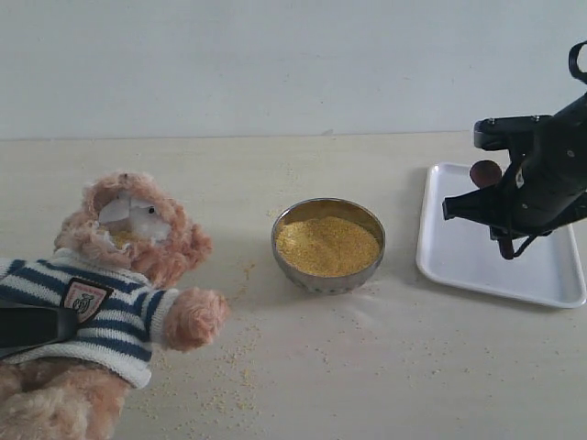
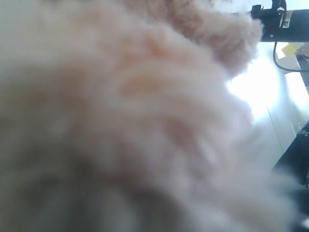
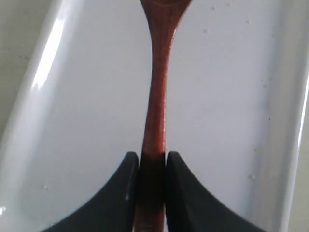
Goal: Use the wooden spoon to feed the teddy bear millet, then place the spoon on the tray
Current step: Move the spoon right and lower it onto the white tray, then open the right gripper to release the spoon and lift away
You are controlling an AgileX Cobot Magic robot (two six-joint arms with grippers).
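Observation:
The teddy bear point(image 1: 128, 266) leans at the left in its striped sweater, with millet grains on its muzzle. One black finger of my left gripper point(image 1: 37, 328) presses across its chest. The left wrist view is filled with blurred bear fur point(image 2: 145, 96), and the fingers are hidden. The millet point(image 1: 327, 246) is heaped in the metal bowl point(image 1: 312, 280) at the centre. My right gripper point(image 1: 500, 190) hangs over the white tray point(image 1: 541, 266), shut on the handle of the wooden spoon point(image 1: 485, 172). In the right wrist view the spoon point(image 3: 157, 96) runs out from the gripper point(image 3: 152, 159) above the tray floor point(image 3: 87, 121).
Loose millet point(image 1: 229, 357) is scattered on the table in front of the bear and near the bowl. A few grains lie on the tray point(image 3: 251, 176). A pale wall stands behind the table.

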